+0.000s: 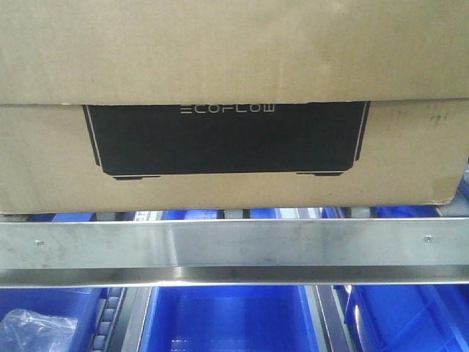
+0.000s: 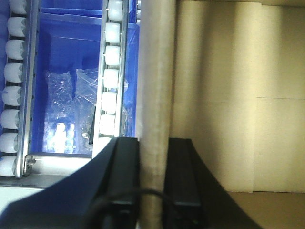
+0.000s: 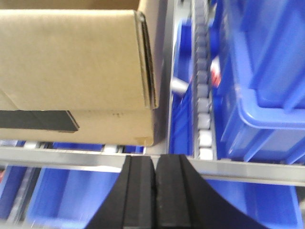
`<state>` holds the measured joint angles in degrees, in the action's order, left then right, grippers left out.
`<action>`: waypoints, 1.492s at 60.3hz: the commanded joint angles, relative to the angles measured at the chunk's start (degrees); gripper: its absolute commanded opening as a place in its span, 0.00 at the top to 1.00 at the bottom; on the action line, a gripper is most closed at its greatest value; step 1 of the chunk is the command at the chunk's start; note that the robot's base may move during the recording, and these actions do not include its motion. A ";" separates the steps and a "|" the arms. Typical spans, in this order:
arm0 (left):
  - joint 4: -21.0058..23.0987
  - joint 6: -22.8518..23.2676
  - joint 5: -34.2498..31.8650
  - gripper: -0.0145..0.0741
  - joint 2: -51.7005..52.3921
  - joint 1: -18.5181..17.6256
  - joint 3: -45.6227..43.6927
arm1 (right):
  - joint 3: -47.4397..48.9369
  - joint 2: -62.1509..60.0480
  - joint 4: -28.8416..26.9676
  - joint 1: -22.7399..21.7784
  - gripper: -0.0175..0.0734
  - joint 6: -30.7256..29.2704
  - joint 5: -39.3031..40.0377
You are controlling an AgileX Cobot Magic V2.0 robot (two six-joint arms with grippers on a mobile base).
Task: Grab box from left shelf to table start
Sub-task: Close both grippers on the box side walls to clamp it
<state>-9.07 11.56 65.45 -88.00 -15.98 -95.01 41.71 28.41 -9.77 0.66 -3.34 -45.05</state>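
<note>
The box (image 1: 234, 192), a large brown carton with a black "ECOFLOW" panel, rests on the left shelf behind its steel front rail (image 1: 234, 246). It is wider than the front view. In the left wrist view my left gripper (image 2: 153, 140) is shut on an upright cardboard edge of the box (image 2: 156, 71), one black finger on each side. In the right wrist view my right gripper (image 3: 156, 160) is shut with nothing in it. It sits just in front of the rail (image 3: 238, 167), below the box's right corner (image 3: 71, 62). The table is out of view.
Blue plastic bins (image 1: 227, 319) sit under the rail, one holding a clear bag (image 1: 37, 330). White roller tracks (image 2: 112, 71) run beside the box, with bagged parts (image 2: 71, 95) in a bin below. More blue bins (image 3: 267, 71) stand right of the box.
</note>
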 commanded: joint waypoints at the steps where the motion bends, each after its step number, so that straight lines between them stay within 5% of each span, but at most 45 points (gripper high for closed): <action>1: 1.23 0.18 -2.41 0.93 1.24 -0.16 -1.44 | 6.41 5.23 -0.28 -0.25 0.70 0.33 1.20; 13: 1.23 0.18 -2.41 0.93 1.24 -0.16 -1.44 | 15.29 12.72 2.12 -0.25 0.28 3.34 -2.51; 18: 1.23 0.18 -2.41 0.93 1.24 -0.16 -1.44 | 18.11 14.22 3.49 -0.12 0.21 4.59 -3.55; 48: 1.23 0.18 -2.41 0.93 1.24 -0.16 -1.44 | 30.08 23.97 11.32 6.64 0.21 18.79 -9.02; 90: 1.23 0.18 -2.41 0.93 1.24 -0.16 -1.44 | 54.67 53.29 9.77 5.68 0.21 11.93 -14.89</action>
<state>-8.96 11.56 65.45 -88.00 -15.98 -95.01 93.23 81.46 0.00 7.15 10.07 -62.87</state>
